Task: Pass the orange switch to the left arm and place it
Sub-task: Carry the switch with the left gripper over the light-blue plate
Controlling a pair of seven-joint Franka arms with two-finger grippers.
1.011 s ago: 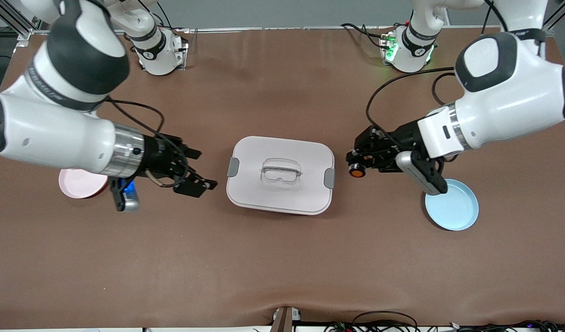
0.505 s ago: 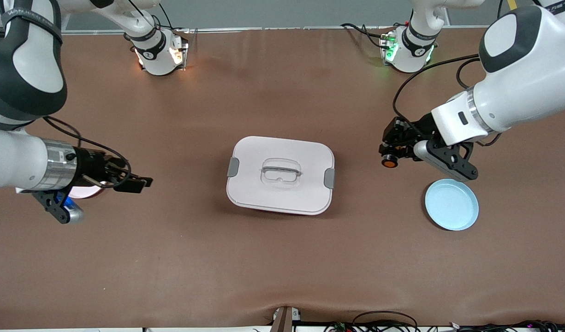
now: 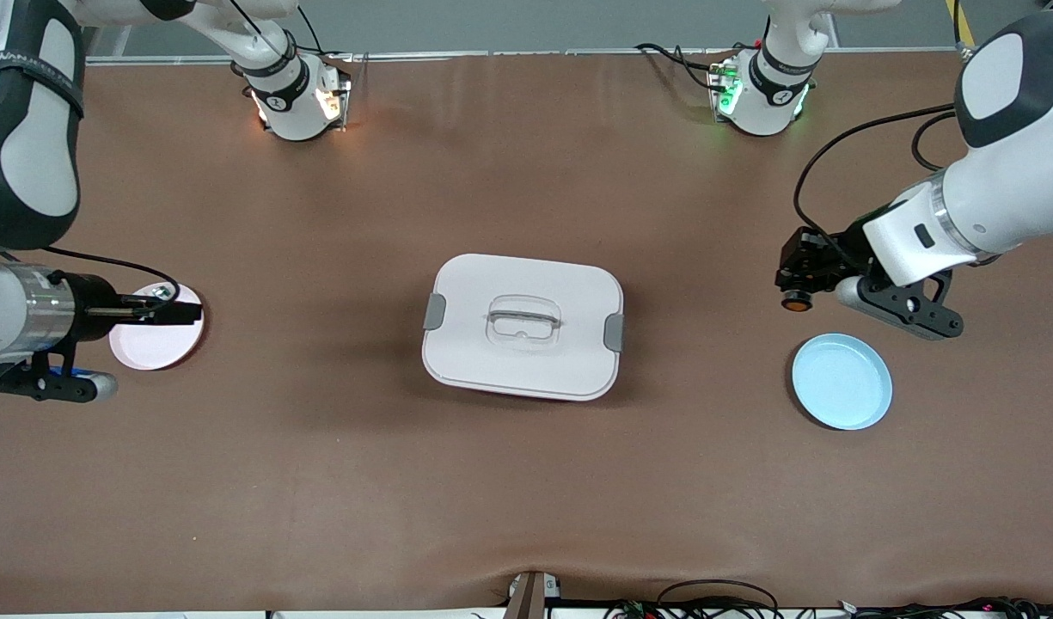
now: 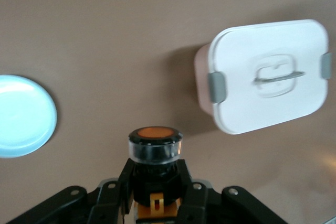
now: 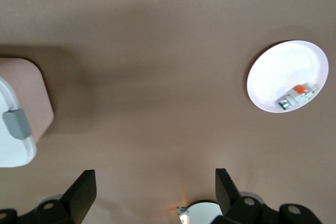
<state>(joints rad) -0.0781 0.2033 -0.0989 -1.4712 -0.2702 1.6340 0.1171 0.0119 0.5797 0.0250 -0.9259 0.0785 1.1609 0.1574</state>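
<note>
Claw tips of the left claw (image 3: 792,292) clamp the orange switch (image 3: 793,301), its orange face showing, above the counter (image 3: 526,481) just beside the blue plate (image 3: 841,381). The box (image 3: 523,326) sits well apart, between the 2 claws. The right claw (image 3: 182,311) hangs wide and empty over the pink plate (image 3: 152,348), which holds a small silver-and-clear part (image 5: 294,96). Since 1 second ago, both claws have drawn away from the box toward their own ends.
</note>
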